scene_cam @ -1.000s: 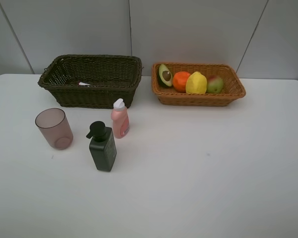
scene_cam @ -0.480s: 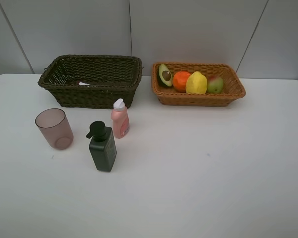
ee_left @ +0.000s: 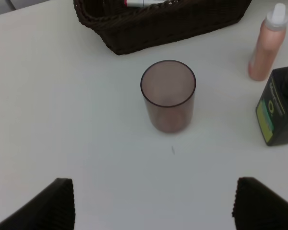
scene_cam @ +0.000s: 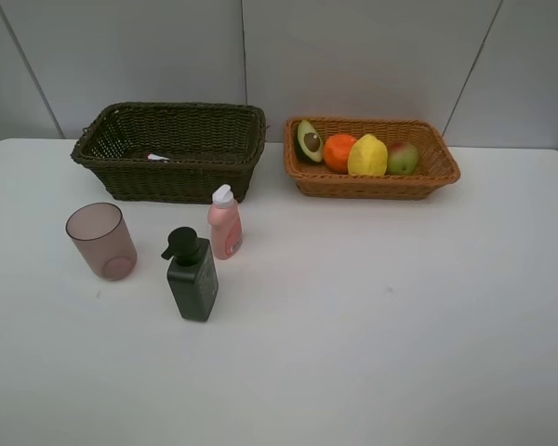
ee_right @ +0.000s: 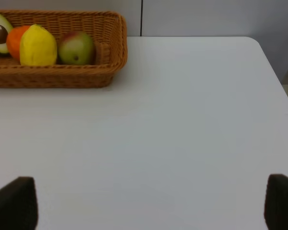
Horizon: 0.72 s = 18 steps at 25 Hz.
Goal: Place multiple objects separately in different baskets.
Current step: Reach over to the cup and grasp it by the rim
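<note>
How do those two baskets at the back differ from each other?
Colour: the dark basket is brown-green, the light basket orange-tan. Depth: the dark basket has taller walls; the light basket is shallower. Contents: the dark basket shows just a marker; the light basket holds avocado half, orange, lemon and mango. Both are rectangular wicker, side by side on the table.

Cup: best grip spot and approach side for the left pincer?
Probably the rim. The cup stands upright, mouth open, so drop the left pincer from above and pinch the near wall, one finger inside. The near side is free; the basket sits behind it and the pump bottle beside it.
</note>
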Available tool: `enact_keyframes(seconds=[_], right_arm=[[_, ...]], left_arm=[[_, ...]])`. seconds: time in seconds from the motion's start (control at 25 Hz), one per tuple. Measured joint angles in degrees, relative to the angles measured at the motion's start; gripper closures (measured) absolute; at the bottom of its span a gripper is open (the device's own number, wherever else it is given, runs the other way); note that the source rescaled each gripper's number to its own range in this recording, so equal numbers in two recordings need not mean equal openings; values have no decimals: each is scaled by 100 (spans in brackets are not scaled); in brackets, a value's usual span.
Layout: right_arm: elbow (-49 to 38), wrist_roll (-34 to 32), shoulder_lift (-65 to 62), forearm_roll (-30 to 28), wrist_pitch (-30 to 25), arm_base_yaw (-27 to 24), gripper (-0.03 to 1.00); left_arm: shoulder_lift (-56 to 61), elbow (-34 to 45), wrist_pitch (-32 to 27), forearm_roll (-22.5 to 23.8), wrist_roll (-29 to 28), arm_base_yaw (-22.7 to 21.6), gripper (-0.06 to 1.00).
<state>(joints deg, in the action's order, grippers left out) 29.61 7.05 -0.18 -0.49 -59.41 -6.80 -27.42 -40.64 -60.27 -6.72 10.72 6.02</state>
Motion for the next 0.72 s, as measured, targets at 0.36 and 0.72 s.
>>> enact_keyframes(seconds=[0.36, 0.72], right_arm=[[0, 0, 0, 0, 0, 0, -3], [0, 0, 0, 0, 0, 0, -3]], left_arm=[[-2237, -821, 538, 0, 0, 0, 6], [-4133, -1312, 1038, 0, 0, 0, 6]])
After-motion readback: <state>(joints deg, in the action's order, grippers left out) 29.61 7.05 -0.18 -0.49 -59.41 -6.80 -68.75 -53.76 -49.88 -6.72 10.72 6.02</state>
